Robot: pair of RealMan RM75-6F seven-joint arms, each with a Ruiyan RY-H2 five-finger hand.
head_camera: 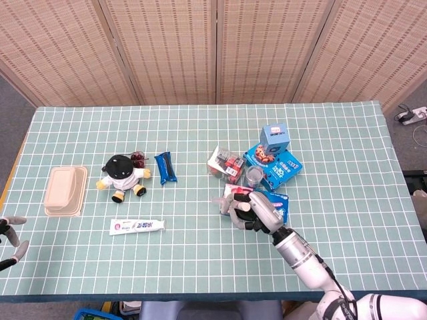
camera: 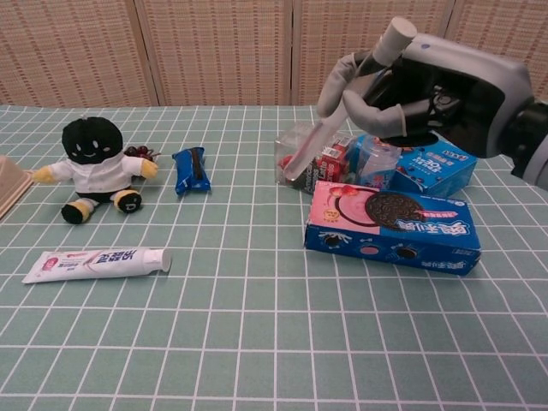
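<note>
My right hand (camera: 428,86) hovers above the pink-and-blue cookie box (camera: 390,227) and grips a long pale translucent stick (camera: 321,137). The stick slants down to the left, its tip in front of the clear snack bag (camera: 300,158). In the head view the right hand (head_camera: 255,210) covers the left part of the cookie box (head_camera: 283,199), and the stick's tip (head_camera: 217,200) pokes out to the left. My left hand (head_camera: 8,233) shows only at the bottom-left edge, fingers apart, holding nothing, near the beige lidded container (head_camera: 65,190).
A plush doll (head_camera: 122,175), a blue snack packet (head_camera: 165,167) and a toothpaste tube (head_camera: 137,225) lie on the left half. Behind the cookie box crowd a clear jar (head_camera: 254,176), a flat blue box (head_camera: 277,165) and a small blue cube box (head_camera: 274,136).
</note>
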